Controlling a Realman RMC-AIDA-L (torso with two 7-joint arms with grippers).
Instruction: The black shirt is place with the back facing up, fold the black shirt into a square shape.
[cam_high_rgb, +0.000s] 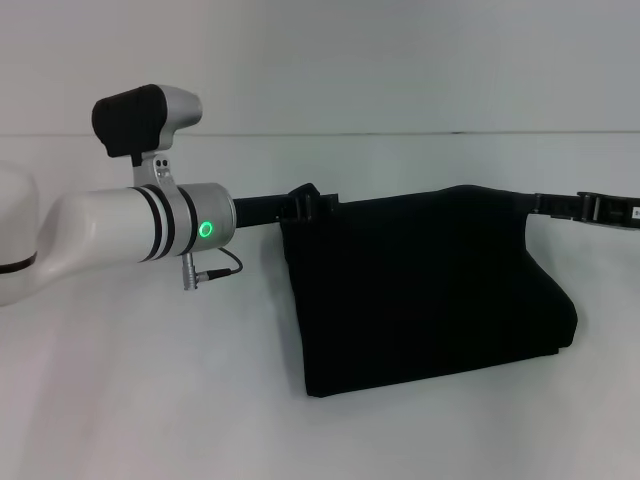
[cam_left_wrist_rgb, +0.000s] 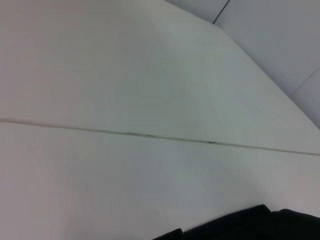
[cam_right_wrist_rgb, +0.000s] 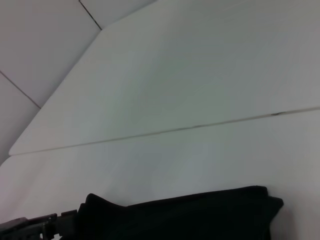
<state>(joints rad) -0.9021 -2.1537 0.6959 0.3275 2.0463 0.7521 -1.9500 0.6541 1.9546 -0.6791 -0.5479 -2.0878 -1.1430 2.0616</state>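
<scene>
Both grippers are open at the upper edge of the black shirt (cam_high_rgb: 420, 290), which lies on the white table (cam_high_rgb: 150, 400). Left gripper (cam_high_rgb: 305, 207) is at the upper left corner, its dark fingers still apart; the right gripper (cam_high_rgb: 590, 207) reaches in from the right side and is open at the upper right corner in the same way.

The shirt is soft, matte black cloth, plain on the side that faces the camera, with no lettering or label to read. It lies between the two grippers as a broad, roughly rectangular sheet. Its long axis runs left to right, level with the line between the two grippers. The upper edge rises slightly in the middle. The lower edge touches the table and slants up toward the right, where the cloth bulges into a rounded fold.

Behind the shirt the table is smooth, with a thin seam (cam_left_wrist_rgb: 150, 135) running across it. In the right wrist view the shirt's upper edge (cam_right_wrist_rgb: 190, 210) shows as a dark band low in the frame. The left arm (cam_high_rgb: 110, 225) is glossy white with black rings, a lit green ring light (cam_high_rgb: 205, 229) and a thin black cable (cam_high_rgb: 215, 266).
</scene>
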